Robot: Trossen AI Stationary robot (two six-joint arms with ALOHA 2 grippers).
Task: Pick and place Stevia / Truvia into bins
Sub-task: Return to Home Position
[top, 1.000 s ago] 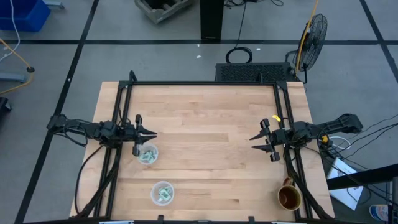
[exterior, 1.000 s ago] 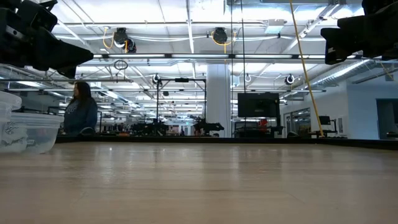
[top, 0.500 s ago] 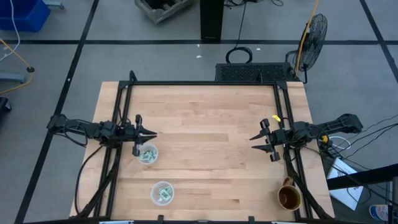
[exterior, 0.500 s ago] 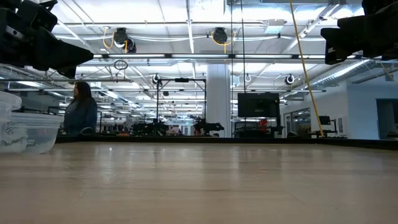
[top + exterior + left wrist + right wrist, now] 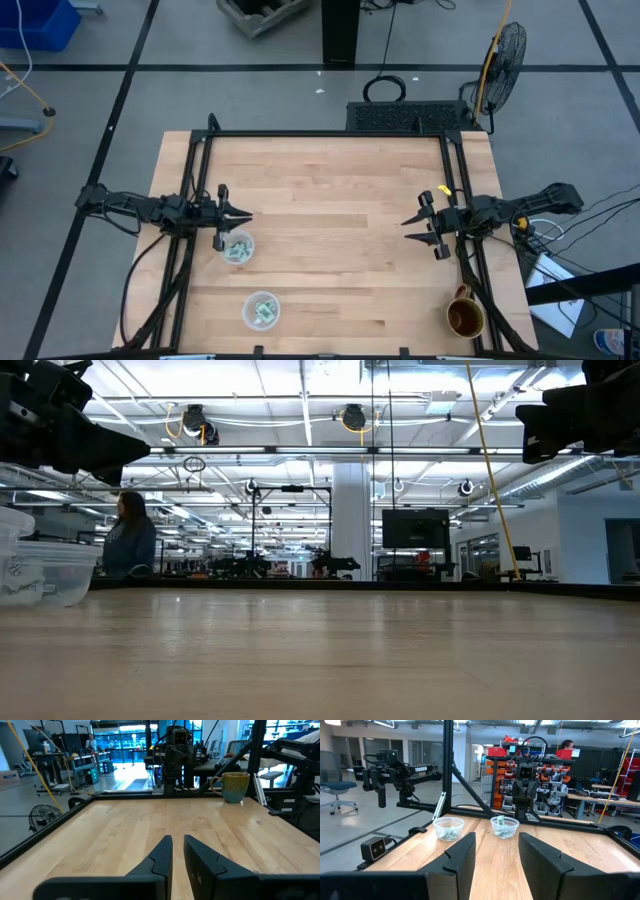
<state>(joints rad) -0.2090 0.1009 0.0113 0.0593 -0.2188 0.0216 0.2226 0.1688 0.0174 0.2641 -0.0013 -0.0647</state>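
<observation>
Operator: How far along am I sitting?
Spotter: You are looking at a job that is reading as done. All the sachets I am finding are lying inside the upper cup or the lower cup. None is showing on the bare table.
Operator: And the arms?
Spotter: Both are hovering near their own sides of the table. The left pincer is hanging just beside the upper cup, its fingers showing only a slit between them and gripping nothing. The right pincer is waiting well apart from both cups, gaping partway and carrying nothing.
Operator: How are the packets looking?
Spotter: They are showing as tiny flat slips, pale green and white, piling loosely at odd angles behind the clear walls. One seems to be poking up on edge. I am judging that you are needing only to settle the arms
</observation>
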